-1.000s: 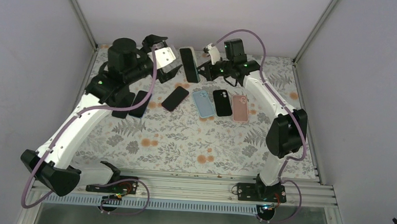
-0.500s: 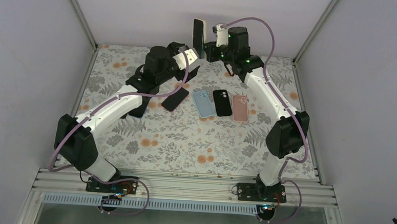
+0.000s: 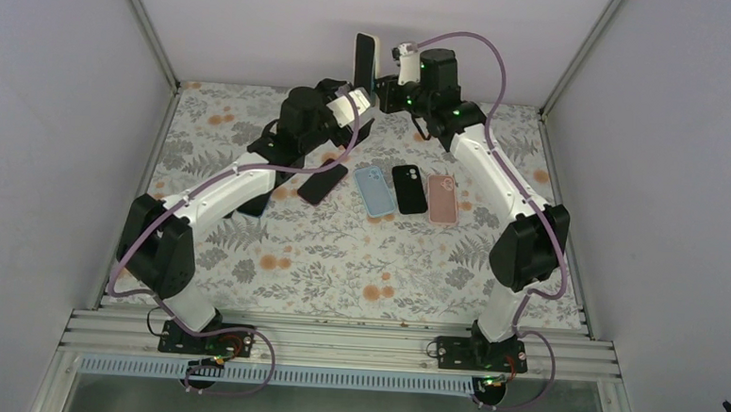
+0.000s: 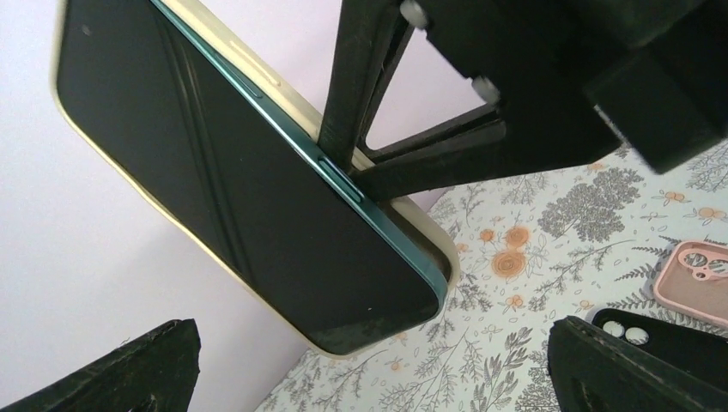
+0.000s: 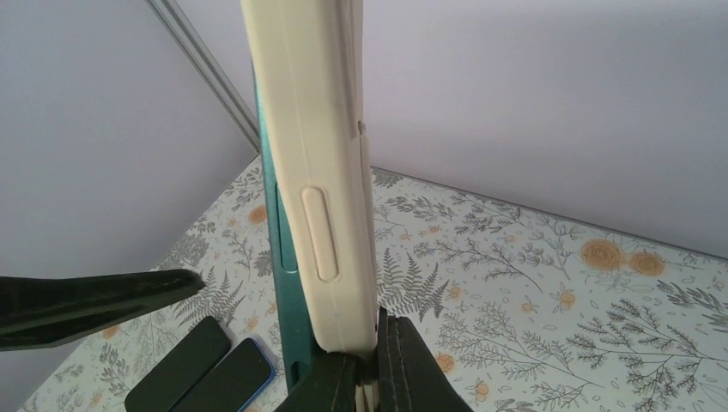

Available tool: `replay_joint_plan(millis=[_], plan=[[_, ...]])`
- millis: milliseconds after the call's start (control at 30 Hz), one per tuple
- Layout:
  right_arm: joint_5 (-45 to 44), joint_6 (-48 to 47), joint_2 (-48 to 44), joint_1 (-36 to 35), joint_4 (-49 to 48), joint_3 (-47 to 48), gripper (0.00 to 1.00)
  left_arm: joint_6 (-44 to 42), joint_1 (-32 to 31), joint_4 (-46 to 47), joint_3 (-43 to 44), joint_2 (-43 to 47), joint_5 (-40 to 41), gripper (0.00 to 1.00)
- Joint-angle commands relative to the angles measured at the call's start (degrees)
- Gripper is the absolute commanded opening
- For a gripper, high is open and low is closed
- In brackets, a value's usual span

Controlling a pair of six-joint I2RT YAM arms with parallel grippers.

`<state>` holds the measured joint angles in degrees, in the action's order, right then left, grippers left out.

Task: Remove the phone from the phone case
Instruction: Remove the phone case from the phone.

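Observation:
A teal phone (image 3: 361,58) in a cream phone case (image 3: 370,65) stands upright in the air over the back of the table. My right gripper (image 3: 384,90) is shut on the case's lower edge. In the right wrist view the cream case (image 5: 319,172) has come away from the phone's teal side (image 5: 276,232) just above the right gripper (image 5: 374,365). My left gripper (image 3: 356,102) is open just left of and below the phone. In the left wrist view the dark screen (image 4: 232,172) fills the top left. The left gripper (image 4: 378,378) sits below its lower corner, not touching.
On the flowered table lie a light blue case (image 3: 373,189), a black case (image 3: 409,188) and a pink case (image 3: 442,198). A bare black phone (image 3: 322,181) lies left of them, with more phones (image 5: 206,369) partly under the left arm. Walls close in the back and sides.
The right gripper raised the cased phone higher in the air and turned it a little. The left arm swung right and back, bringing its open gripper up to the phone.

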<state>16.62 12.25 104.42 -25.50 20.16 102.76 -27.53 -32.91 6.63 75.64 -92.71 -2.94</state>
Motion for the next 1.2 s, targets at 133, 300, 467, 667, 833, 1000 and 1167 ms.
replay_joint_plan(millis=[133,300,467,667,833,1000,1167], plan=[[2.0,0.9,-1.2,-0.9,-5.2,2.2,0.03,1.8,-0.2,4.3,2.1,-1.4,2.1,1.00],[2.2,0.7,-1.1,-1.4,-5.2,2.3,0.03,1.8,-0.2,4.9,3.3,-2.6,3.7,1.00],[2.3,0.6,-1.3,-1.8,-5.0,2.4,0.04,0.8,-0.1,5.1,4.1,-4.4,6.4,1.00],[1.2,-0.4,-2.4,-1.8,-5.4,1.2,0.03,1.2,0.4,8.7,0.2,-2.3,8.3,1.00],[1.2,-0.9,-2.5,-1.8,-5.8,0.4,0.04,2.2,1.8,8.6,-1.0,-0.2,7.2,1.00],[1.1,-1.0,-2.2,-1.8,-5.9,0.5,0.03,1.9,2.3,8.3,-1.7,1.0,6.5,1.00],[0.6,-1.6,-1.9,-1.9,-5.7,0.4,0.03,3.4,2.9,7.2,-1.3,1.3,4.6,1.00]])
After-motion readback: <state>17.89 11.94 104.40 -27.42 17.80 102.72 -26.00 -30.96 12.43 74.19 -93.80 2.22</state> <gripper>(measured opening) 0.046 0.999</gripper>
